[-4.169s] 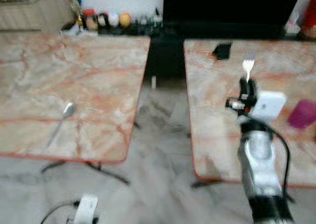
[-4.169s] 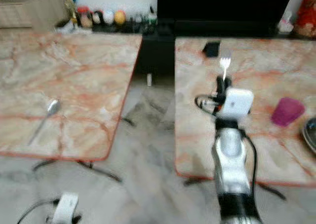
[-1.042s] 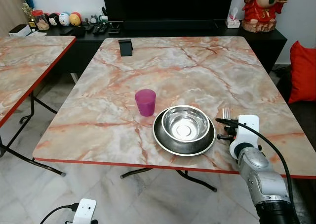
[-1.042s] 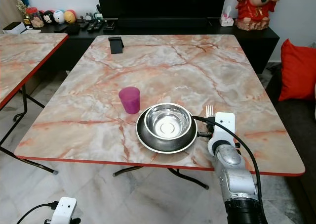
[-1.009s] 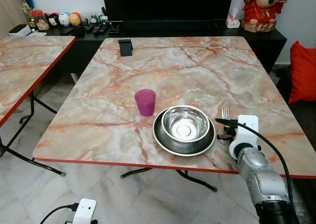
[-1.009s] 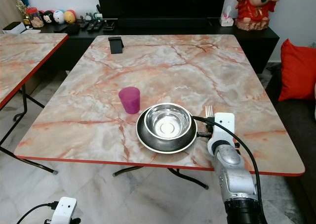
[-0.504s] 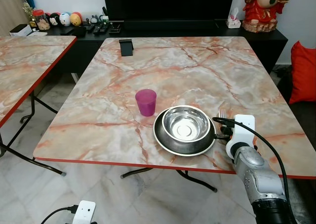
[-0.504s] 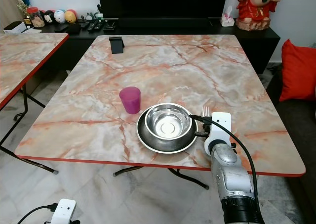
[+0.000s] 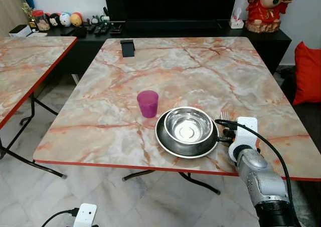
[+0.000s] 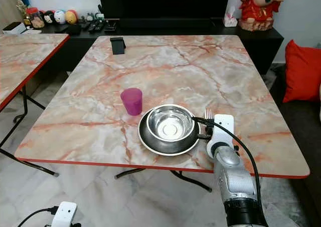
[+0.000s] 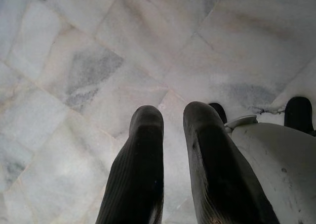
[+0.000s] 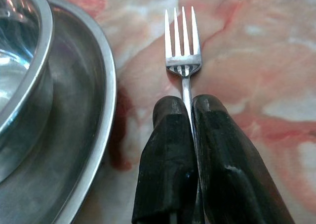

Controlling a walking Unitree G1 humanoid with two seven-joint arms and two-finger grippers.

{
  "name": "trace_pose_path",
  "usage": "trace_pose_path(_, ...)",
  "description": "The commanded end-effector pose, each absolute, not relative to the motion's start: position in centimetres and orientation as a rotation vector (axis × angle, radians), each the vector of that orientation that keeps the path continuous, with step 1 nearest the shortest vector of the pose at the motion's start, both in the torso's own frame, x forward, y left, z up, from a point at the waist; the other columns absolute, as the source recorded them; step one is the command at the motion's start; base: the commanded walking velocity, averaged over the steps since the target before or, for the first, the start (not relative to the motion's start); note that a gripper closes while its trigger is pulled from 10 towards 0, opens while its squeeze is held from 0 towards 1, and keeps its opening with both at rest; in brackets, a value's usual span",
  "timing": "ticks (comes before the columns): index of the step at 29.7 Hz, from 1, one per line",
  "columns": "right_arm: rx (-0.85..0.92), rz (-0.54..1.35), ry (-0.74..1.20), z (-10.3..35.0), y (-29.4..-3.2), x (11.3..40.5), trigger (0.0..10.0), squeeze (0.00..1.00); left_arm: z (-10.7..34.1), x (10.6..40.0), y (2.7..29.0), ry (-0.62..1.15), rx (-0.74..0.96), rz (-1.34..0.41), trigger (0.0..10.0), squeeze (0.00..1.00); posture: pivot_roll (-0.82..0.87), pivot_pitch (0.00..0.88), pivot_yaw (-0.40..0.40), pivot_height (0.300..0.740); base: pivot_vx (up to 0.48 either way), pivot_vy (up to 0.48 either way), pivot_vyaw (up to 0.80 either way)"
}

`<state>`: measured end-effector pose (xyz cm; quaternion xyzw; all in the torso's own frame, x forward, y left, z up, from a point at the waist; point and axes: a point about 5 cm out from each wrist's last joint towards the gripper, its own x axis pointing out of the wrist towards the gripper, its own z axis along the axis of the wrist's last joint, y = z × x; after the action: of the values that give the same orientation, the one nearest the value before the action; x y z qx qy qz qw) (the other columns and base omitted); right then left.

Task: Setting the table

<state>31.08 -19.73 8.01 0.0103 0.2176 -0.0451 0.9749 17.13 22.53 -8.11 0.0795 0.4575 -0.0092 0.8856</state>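
A steel bowl [image 9: 188, 125] rests in a steel plate [image 9: 165, 141] near the front edge of the marble table [image 9: 190, 71]. A purple cup [image 9: 148, 103] stands just left of the plate. My right gripper [image 12: 188, 109] is shut on a silver fork [image 12: 181, 46], holding it low over the table right beside the plate's right rim [image 12: 101, 115], tines pointing away from me. The fork's tines [image 10: 208, 111] peek out beyond the white wrist [image 10: 222, 127]. My left gripper [image 11: 172, 116] hangs idle over the floor, fingers nearly together with nothing between them.
A small black stand [image 9: 127, 47] sits at the table's far left corner. A second marble table [image 9: 25, 66] stands to the left. A red statue [image 9: 266, 9] tops the dark cabinet behind, and a red cushion [image 9: 308, 71] lies at right. The white box [image 9: 85, 214] at lower left is part of my left wrist, above the floor.
Since four seconds ago the camera has swung from the gap between tables to this one. In the last second my right gripper has edged the fork slightly left, closer to the plate.
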Motion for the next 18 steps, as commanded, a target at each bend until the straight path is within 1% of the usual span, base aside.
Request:
trace_pose_path(1,0.029,-0.092,0.434,8.03,-19.63,31.23,10.0,0.00,-8.42,16.39,22.87,0.988,0.178,-0.014,10.0,0.00,0.03,0.000,0.022,0.740,0.000,0.000,0.00)
trace_pose_path(18,0.039,-0.088,0.430,7.72,-19.45,31.44,10.0,0.00,-8.36,16.71,22.55,0.981,0.178,-0.019,10.0,0.00,0.03,0.000,0.020,0.740,0.000,0.000,0.00)
